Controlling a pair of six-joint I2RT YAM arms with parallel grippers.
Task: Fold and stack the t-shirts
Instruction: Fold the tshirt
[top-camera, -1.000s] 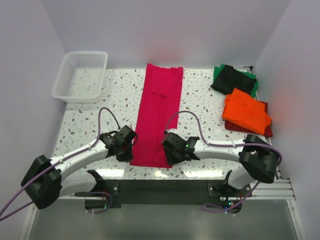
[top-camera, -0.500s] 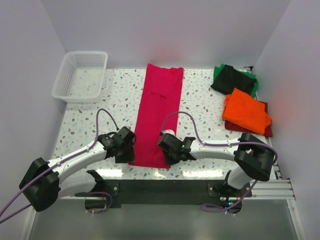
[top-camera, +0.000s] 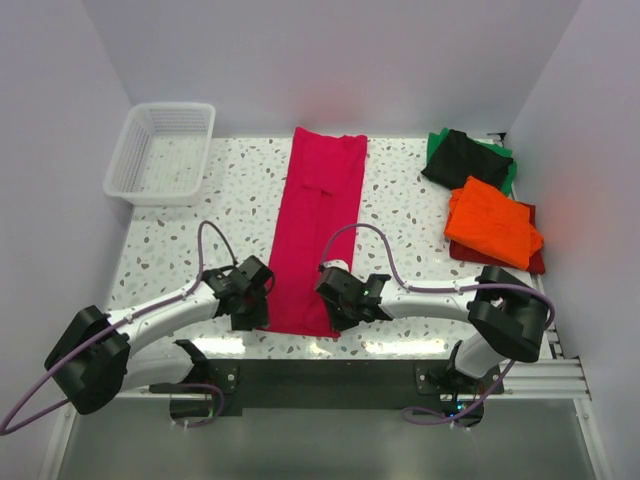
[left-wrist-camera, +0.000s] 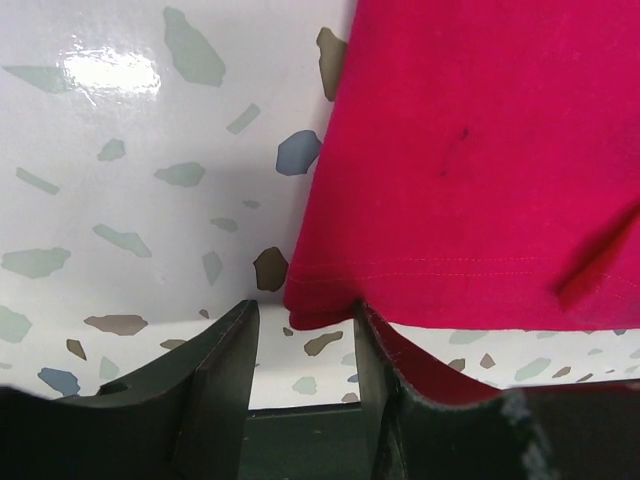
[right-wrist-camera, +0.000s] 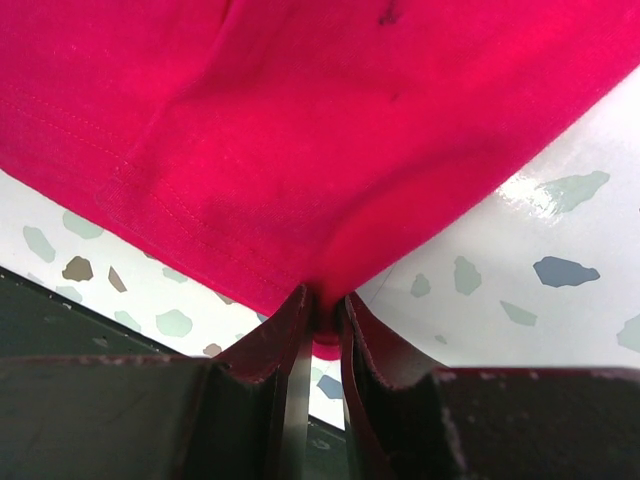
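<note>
Right gripper (right-wrist-camera: 320, 310) clenched on near corner of crimson-pink t-shirt (right-wrist-camera: 300, 120), pinched tip poking out between the fingers; left gripper (left-wrist-camera: 305, 335) released astride other corner.

There's the crimson-pink t-shirt (top-camera: 318, 235), plain, hem stitched in matching thread; the worktop (top-camera: 240, 200) white, speckled grey, blue and brown; white mesh basket (top-camera: 160, 150) at the far left corner; along the right edge, orange t-shirt (top-camera: 492, 225) over dark red t-shirt (top-camera: 537, 263), black t-shirt (top-camera: 462, 158) over green t-shirt (top-camera: 436, 143)

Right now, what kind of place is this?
Likely a lab robot cell: plain white walls box in a speckled table, the left arm and right arm are mounted at its near edge, and a pink shirt lies spread out.
</note>
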